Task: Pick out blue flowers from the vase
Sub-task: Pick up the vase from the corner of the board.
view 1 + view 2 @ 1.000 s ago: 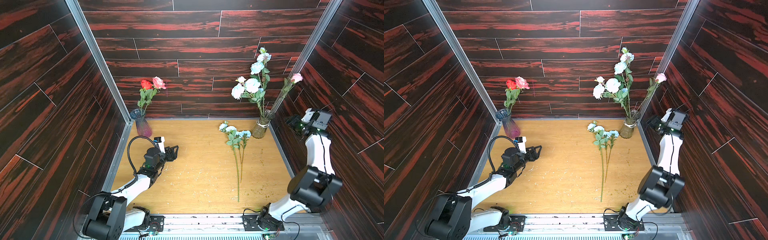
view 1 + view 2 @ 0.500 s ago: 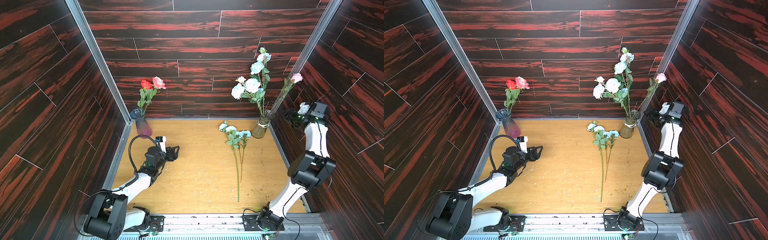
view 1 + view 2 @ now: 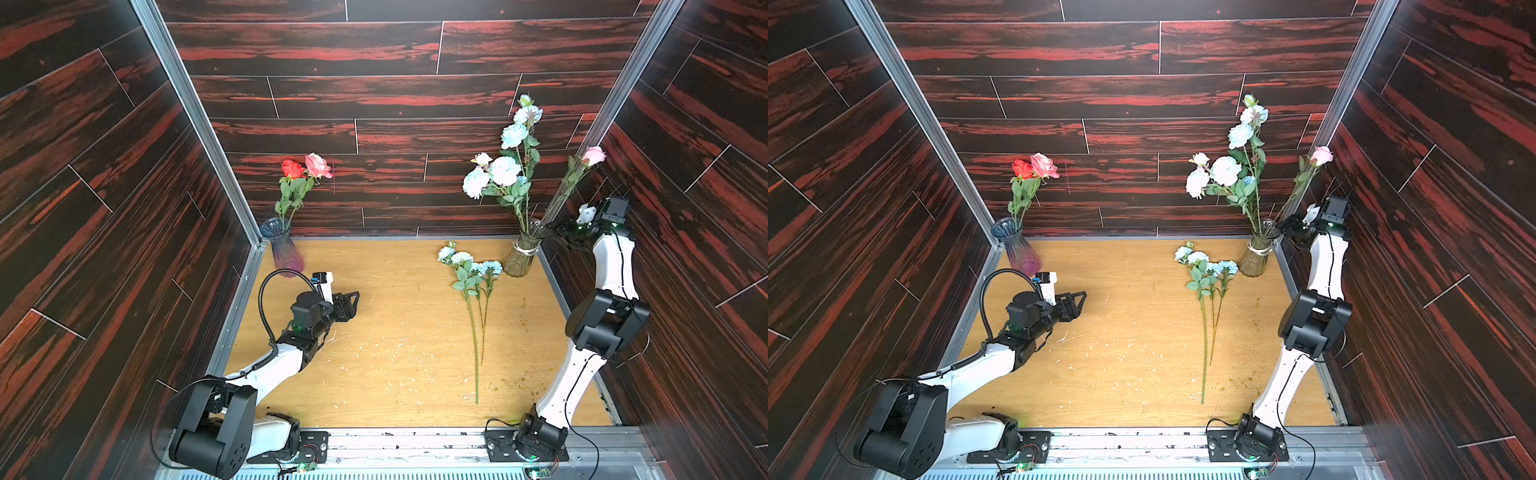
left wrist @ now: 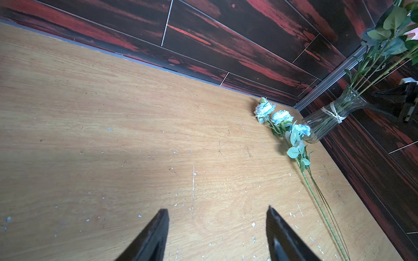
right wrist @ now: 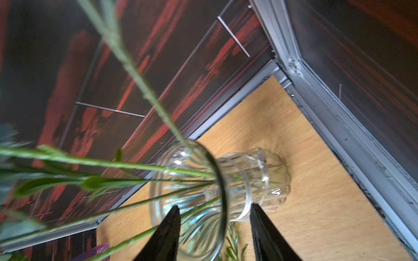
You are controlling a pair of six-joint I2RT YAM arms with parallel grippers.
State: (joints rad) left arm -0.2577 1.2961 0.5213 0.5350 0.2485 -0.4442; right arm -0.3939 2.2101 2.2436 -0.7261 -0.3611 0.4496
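A clear glass vase (image 3: 519, 259) stands in the far right corner and holds blue flowers (image 3: 505, 170) on long green stems. More blue flowers (image 3: 469, 266) lie flat on the table in front of it, also seen in the left wrist view (image 4: 280, 117). My right gripper (image 3: 553, 230) hovers at the vase's rim. In the right wrist view it (image 5: 213, 205) is open, its jaws on either side of the rim (image 5: 224, 192), with green stems (image 5: 135, 163) running just past one fingertip. My left gripper (image 3: 353, 300) hangs open over the table's left side, nothing between its fingers (image 4: 158, 230).
A pink rose (image 3: 593, 156) leans out of the clear vase toward the right wall. A purple vase (image 3: 284, 251) with a red and a pink rose (image 3: 307, 166) stands in the far left corner. Dark wood walls close in on three sides.
My right gripper has moved left from beside the right wall to the vase's rim, and its jaws have narrowed a little. The left arm has stayed still.
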